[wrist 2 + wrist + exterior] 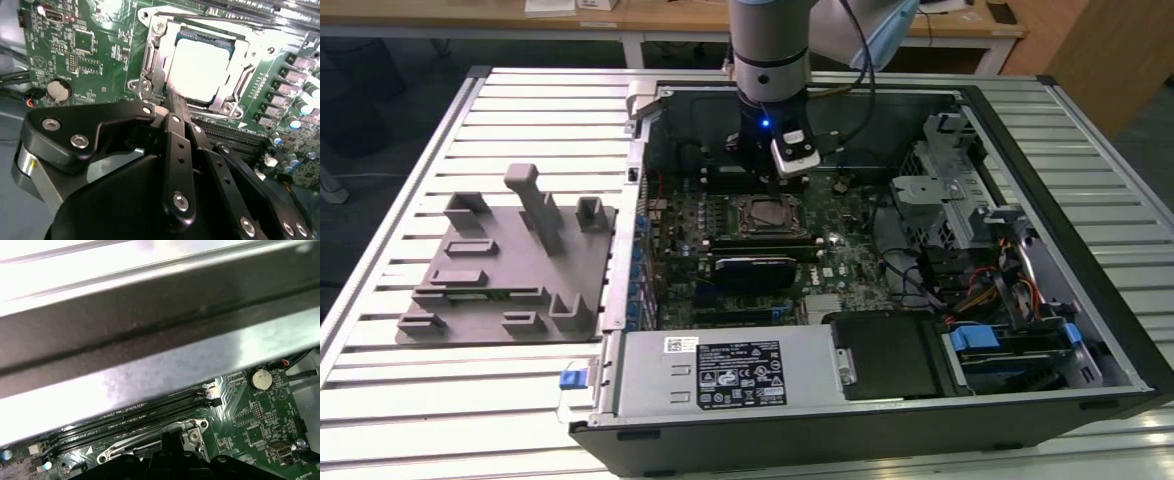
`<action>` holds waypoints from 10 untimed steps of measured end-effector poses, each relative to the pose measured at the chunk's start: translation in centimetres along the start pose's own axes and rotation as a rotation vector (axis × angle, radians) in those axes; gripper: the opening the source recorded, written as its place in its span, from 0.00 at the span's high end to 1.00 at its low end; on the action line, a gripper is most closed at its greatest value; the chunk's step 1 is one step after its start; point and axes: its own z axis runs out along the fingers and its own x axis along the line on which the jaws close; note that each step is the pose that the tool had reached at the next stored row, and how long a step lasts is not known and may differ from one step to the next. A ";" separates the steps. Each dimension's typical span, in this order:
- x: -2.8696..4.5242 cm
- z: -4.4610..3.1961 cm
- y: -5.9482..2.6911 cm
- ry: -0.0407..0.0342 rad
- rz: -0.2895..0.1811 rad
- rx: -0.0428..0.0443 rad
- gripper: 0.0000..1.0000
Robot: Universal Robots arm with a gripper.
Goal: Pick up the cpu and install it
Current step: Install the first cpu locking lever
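The cpu point(200, 65) is a flat silver-white square lying in the motherboard socket point(765, 212), with the socket's metal frame point(150, 70) around its edges. In the second wrist view my gripper point(176, 100) hangs just beside one edge of the socket, its black fingers point(172, 130) pressed together with nothing between them. In the exterior view the arm point(767, 80) stands over the open computer case, just behind the socket. In the first wrist view the fingertips point(170, 440) sit beside the socket frame's corner point(192, 432).
A grey plastic holder block point(507, 260) with upright posts stands on the slatted table at the exterior view's left. Inside the case are the power supply point(720, 375), drive cage and cables point(987, 230), memory slots point(130, 415) and a coin battery point(59, 90). The case wall point(150, 340) runs close by.
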 end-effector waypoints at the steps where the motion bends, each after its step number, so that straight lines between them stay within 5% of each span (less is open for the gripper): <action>1: 0.00 0.00 0.00 -0.0001 0.000 -0.0001 0.89; 5: 0.00 0.01 0.00 -0.0006 0.000 0.0013 0.89; 7: -0.01 0.01 -0.01 -0.0037 -0.002 0.0119 0.89; 10: -0.03 0.01 -0.11 -0.0120 -0.005 0.0393 0.89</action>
